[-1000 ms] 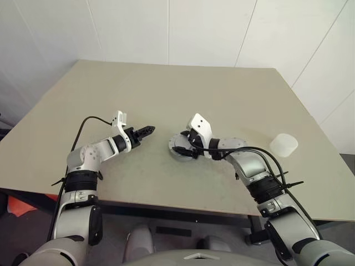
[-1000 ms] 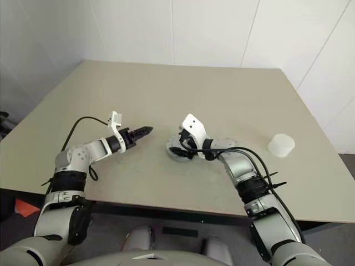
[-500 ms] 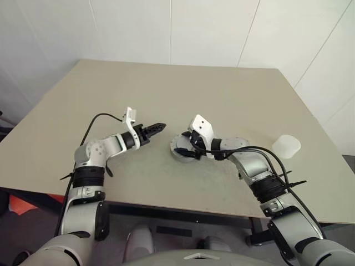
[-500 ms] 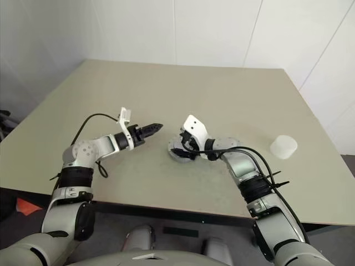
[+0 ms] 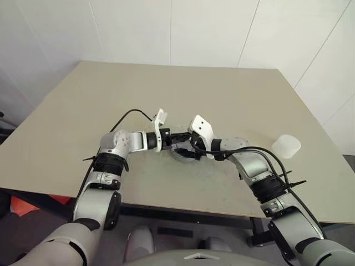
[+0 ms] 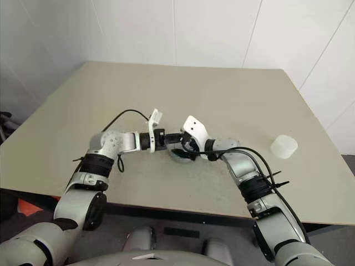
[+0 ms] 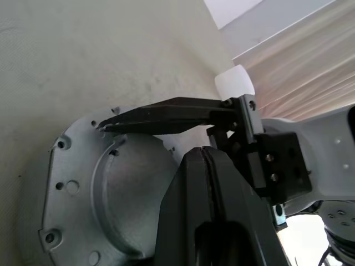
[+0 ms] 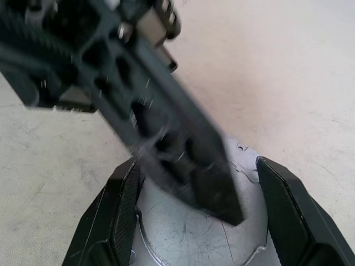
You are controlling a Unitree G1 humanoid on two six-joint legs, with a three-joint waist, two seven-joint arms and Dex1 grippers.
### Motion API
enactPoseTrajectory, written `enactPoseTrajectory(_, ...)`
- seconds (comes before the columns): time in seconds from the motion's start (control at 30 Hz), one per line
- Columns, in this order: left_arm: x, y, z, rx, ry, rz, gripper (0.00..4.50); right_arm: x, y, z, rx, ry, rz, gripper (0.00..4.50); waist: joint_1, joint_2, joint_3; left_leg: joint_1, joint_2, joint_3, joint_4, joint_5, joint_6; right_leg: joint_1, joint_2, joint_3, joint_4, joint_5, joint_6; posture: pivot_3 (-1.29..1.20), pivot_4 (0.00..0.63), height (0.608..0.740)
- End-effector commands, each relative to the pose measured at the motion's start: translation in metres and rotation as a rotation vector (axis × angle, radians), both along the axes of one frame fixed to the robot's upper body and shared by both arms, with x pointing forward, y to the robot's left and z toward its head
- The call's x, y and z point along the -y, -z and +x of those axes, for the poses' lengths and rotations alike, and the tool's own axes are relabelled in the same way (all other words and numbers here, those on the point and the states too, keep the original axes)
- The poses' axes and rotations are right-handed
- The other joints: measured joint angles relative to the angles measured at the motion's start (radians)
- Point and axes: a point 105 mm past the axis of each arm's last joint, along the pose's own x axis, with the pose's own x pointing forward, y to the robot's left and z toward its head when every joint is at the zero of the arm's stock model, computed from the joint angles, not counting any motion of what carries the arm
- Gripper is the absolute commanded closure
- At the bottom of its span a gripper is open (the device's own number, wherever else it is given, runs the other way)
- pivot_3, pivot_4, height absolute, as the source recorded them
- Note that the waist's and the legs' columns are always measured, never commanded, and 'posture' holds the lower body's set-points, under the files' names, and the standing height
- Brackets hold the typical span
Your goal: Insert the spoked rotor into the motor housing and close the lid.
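The motor housing is a round silver part on the table. In the left wrist view its upper side is a grey metal face with screw holes and a raised centre. I cannot tell whether that face is the lid. Windings and the spoked rotor are hidden. My right gripper has one finger on each side of the housing's rim, holding it. My left gripper reaches in from the left. Its fingers are pressed together with nothing between them, just above the housing's top and beside the right gripper's finger.
A translucent white cup stands to the right near the table's right edge. The beige table stretches bare behind the two grippers. Cables loop along both forearms.
My left arm has swung right, from well left of the housing to over it, and its fingers have closed. The right gripper and the housing have stayed put.
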Motion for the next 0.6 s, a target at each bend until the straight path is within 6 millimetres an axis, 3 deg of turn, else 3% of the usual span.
enactPoseTrajectory(0.03,0.003,0.0,0.0,0.029,0.023,0.017,4.48,0.028,0.041,-0.003,-0.107,0.101,-0.136,1.29,0.0,0.0,-0.001,0.0,0.0,0.0,0.0,0.0,0.0,0.0,0.0,0.0,0.0,0.0,0.0,0.0,0.0,0.74)
enactPoseTrajectory(0.3,-0.01,0.008,0.0,0.02,-0.02,0.041,4.48,0.028,0.039,-0.001,-0.102,0.112,-0.125,1.29,0.0,0.0,-0.002,0.002,0.0,0.0,-0.001,0.0,0.0,0.001,0.0,0.0,0.0,0.0,0.001,0.0,0.0,0.74)
enactPoseTrajectory(0.53,-0.008,0.012,-0.001,0.011,-0.038,0.04,4.48,0.027,0.031,0.004,-0.114,0.123,-0.093,1.29,-0.001,0.0,-0.002,0.002,0.0,0.0,-0.003,0.0,0.0,0.0,0.0,0.0,-0.001,-0.001,0.001,0.0,0.0,0.74)
enactPoseTrajectory(0.6,-0.008,0.014,-0.001,0.006,-0.041,0.054,4.5,0.028,0.031,0.004,-0.117,0.124,-0.098,0.54,-0.001,0.0,-0.002,0.002,-0.001,0.0,-0.004,0.0,0.0,0.0,0.0,0.0,-0.002,-0.001,0.002,0.0,0.0,0.74)
